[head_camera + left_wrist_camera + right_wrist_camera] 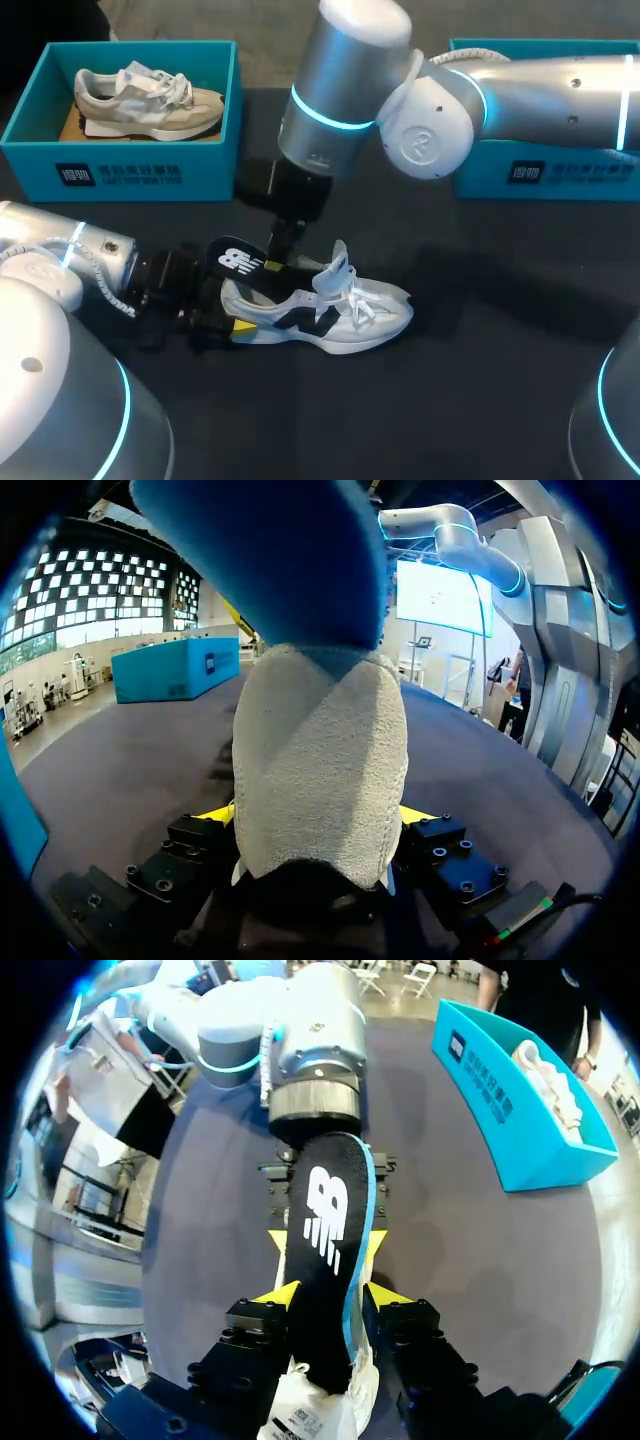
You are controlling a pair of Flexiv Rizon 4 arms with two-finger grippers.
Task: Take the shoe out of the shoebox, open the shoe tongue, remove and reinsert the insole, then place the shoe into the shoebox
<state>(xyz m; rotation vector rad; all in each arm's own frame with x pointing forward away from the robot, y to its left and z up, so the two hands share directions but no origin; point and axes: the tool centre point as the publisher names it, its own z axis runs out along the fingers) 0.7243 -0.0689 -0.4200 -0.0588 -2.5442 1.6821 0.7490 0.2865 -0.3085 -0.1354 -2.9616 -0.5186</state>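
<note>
two grippers work on one shoe, at the insole step. the white shoe (345, 310) stands on its sole on the dark table (480, 400), with its toe toward the robot's right. it is well apart from the left shoebox (120, 170), which holds a grey shoe (150, 100), and from the right shoebox (545, 170). the tongue (338, 262) is raised and the mouth of the shoe is open. the black insole (240, 262) slants out over the heel, its front part hidden inside the shoe. whether it is leaving or re-entering cannot be told. in either case the step is judged to go best with the heel pinned flat and the insole guided along the shoe's length. a low angle and a grip clear of the collar should stop the foam buckling or dragging the shoe. the left gripper (222, 322) is clamped on the heel. in the left wrist view a yellow tip shows at each side of the suede heel (320, 770), and the jaws are moderately wide. the right gripper (328, 1295) comes down from above with its jaws narrower. its fingertips (282, 1295) press the insole from both sides near its middle.
</note>
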